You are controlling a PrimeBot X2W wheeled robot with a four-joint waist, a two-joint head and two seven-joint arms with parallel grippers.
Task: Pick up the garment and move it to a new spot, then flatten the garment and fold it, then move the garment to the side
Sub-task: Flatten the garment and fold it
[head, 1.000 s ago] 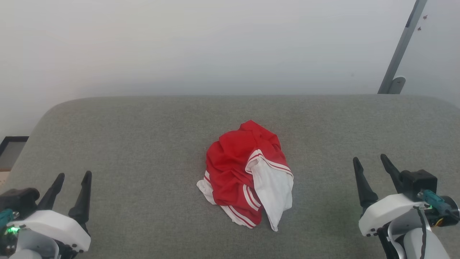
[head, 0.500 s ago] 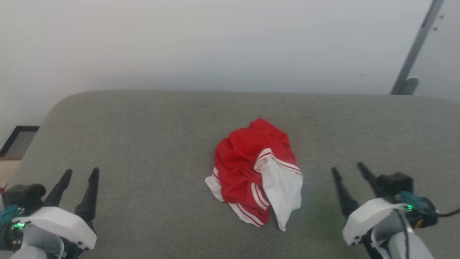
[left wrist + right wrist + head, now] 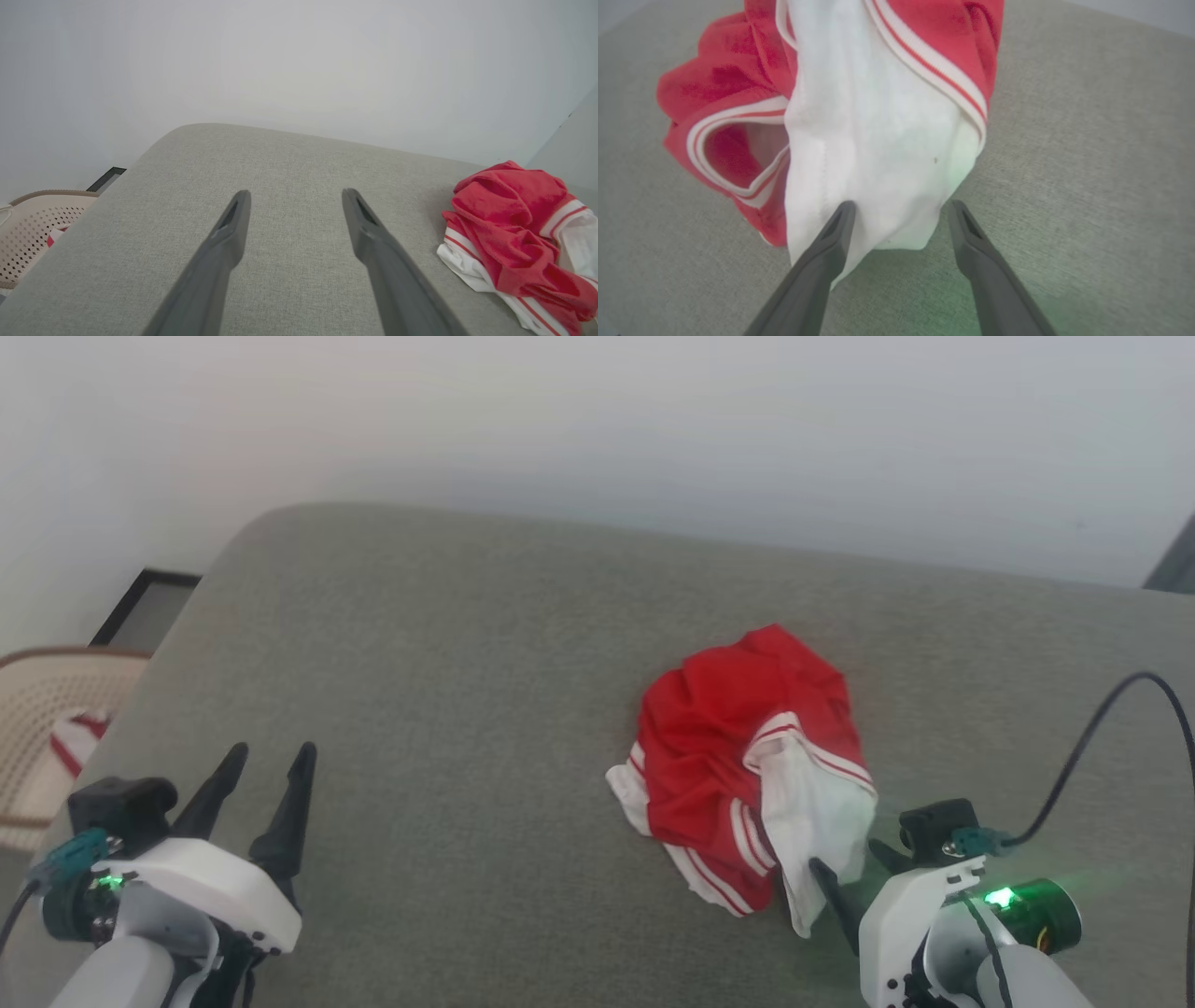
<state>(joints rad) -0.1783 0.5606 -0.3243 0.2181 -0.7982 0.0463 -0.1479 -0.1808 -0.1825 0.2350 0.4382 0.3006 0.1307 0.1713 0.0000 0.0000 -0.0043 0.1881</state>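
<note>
PrimeBot's right gripper (image 3: 845, 859), jaws spread wide and holding nothing, sits low at the near edge of the red garment (image 3: 728, 747), with one dark finger on each side of the hanging end of its white panel (image 3: 878, 140). The right wrist view gives the close detail. The panel runs down between the fingers, a striped cuff opening gapes beside it, and one fingertip overlaps the cloth, though whether it actually touches is hard to judge from that angle. The head view adds a green light (image 3: 1001, 898) on that wrist and a black cable (image 3: 1102, 728) looping up from it. The garment lies crumpled in a heap on the grey cushion (image 3: 467, 663), right of centre. Well apart on the left, the left gripper (image 3: 274, 749) hovers over bare cushion, its jaws likewise wide and empty. Its wrist view places the heap far off to one side. Beyond the cushion's left corner stands a beige perforated basket (image 3: 37, 709) with a piece of red-and-white cloth (image 3: 75, 747) inside. A pale wall (image 3: 597, 420) closes the background.
</note>
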